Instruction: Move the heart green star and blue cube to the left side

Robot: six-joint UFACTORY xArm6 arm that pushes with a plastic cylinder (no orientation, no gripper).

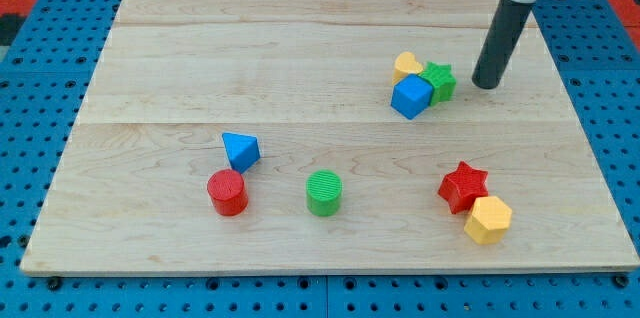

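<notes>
A yellow heart point(405, 64), a green star point(438, 81) and a blue cube point(411, 96) sit bunched together at the board's right, touching each other. My tip point(486, 85) rests on the board just to the right of the green star, with a small gap between them. The rod rises up and to the right from it.
A blue triangle point(240, 149), a red cylinder point(227, 192) and a green cylinder point(323, 192) lie at the lower left and middle. A red star point(463, 186) and a yellow hexagon point(488, 220) touch at the lower right. The wooden board point(200, 48) lies on blue pegboard.
</notes>
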